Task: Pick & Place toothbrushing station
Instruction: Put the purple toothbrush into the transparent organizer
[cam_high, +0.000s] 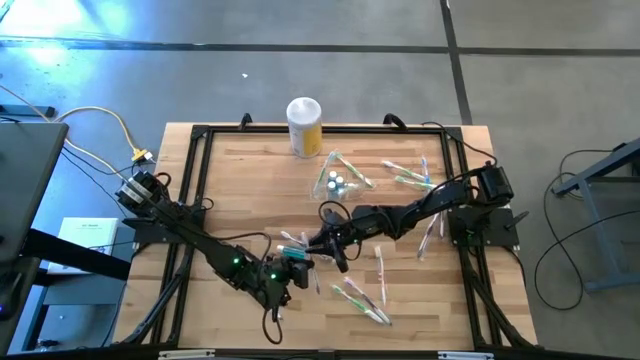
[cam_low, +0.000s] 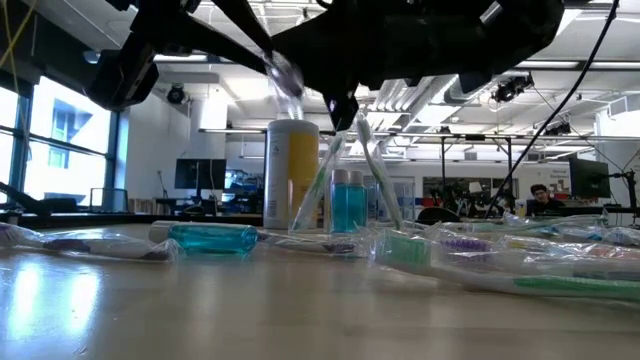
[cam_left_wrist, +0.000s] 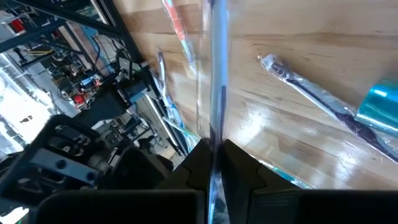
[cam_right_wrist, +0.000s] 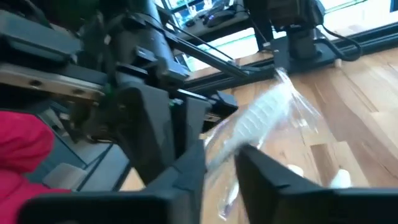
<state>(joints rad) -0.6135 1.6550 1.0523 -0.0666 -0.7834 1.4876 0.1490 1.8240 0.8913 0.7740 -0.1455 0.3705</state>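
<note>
Two tools (cam_high: 318, 247) apart from toothbrushing station (cam_high: 338, 176)

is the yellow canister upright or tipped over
Upright. In the low view the yellow canister stands vertical on the table; from above, its round white lid faces straight up.

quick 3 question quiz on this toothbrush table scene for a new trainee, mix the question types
1. True or false: the yellow canister stands at the far edge of the table.
2. What does the left hand hold? A) a wrapped toothbrush B) the canister C) nothing
3. Fill in: the right hand is near the table's ____, around a wrapped toothbrush.

Key: 1 true. 2 A; its fingers are shut on it. 3 middle; the transparent holder with small bottles sits apart from it, beyond, towards the canister.
</note>
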